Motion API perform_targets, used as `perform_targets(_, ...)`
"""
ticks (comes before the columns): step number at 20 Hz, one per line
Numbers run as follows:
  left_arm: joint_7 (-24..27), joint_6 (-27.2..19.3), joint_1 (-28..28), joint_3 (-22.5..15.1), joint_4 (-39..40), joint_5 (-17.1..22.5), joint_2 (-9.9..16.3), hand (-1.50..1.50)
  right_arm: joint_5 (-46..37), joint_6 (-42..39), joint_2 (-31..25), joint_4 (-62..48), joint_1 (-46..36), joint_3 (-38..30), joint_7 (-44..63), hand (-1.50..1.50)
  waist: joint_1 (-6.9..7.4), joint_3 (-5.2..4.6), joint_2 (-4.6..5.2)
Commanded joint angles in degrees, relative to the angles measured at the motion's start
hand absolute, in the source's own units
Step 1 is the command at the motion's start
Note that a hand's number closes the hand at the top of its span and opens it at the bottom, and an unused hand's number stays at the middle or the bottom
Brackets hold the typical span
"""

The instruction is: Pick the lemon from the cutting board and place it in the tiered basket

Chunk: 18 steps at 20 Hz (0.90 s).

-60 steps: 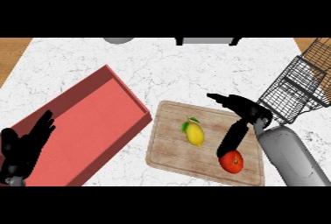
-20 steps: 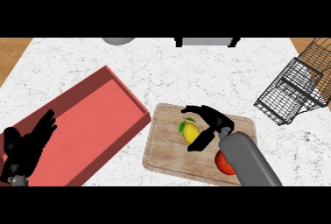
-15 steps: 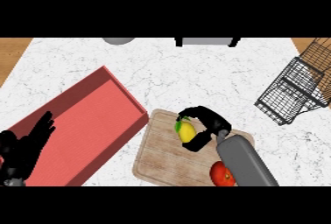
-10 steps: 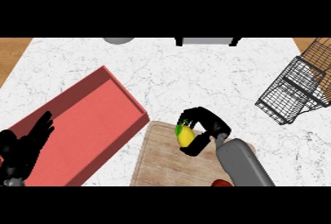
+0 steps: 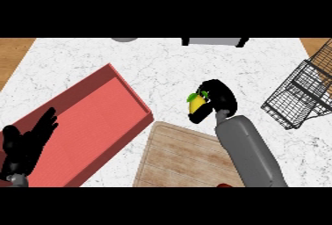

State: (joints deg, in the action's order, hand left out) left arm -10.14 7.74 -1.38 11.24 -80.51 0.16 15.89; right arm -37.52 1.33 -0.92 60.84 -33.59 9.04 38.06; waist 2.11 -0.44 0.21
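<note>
Left hand: the left hand [image 5: 26, 147] rests at the lower left edge, over the near end of the red tray, fingers straight and slightly spread, holding nothing.
Cutting board: a wooden cutting board [image 5: 178, 160] lies at the bottom centre; a sliver of something red [image 5: 224, 185] shows at its near edge — too little to tell what.
Red tray: a long red tray [image 5: 84, 123] lies slantwise on the left of the white marble counter [image 5: 162, 66], just beside the board.
Right hand: the right hand [image 5: 217, 99] is above the counter beyond the board's far edge, fingers curled round the lemon.
Lemon: the yellow lemon [image 5: 196, 104], green leaf on top, sits in that hand — off the board, well apart from the basket.
Basket: a black wire basket [image 5: 304, 94] stands at the right edge.
</note>
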Motion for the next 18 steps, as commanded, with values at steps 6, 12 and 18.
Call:
perform_targets(6, -0.44, 1.39, 1.54, -1.30, -0.14, -0.12, 0.20, 0.00, -25.15, 15.01, -0.95, -9.58, -20.72, -0.03, 34.76, 1.50, 2.25, -0.09, 0.19)
perform_targets(12, -0.07, 0.83, 1.57, -0.50, 0.48, -0.04, 0.22, 0.00, -39.24, 13.44, 0.01, -15.87, -32.03, 0.22, 46.00, 1.50, 1.60, 0.13, 0.11)
perform_targets(18, 1.35, 0.96, 0.90, -0.23, 2.05, -0.30, 0.15, 0.00, -44.62, 14.27, -0.33, -19.37, -40.63, -5.75, 46.68, 1.50, 0.66, 0.29, 0.33)
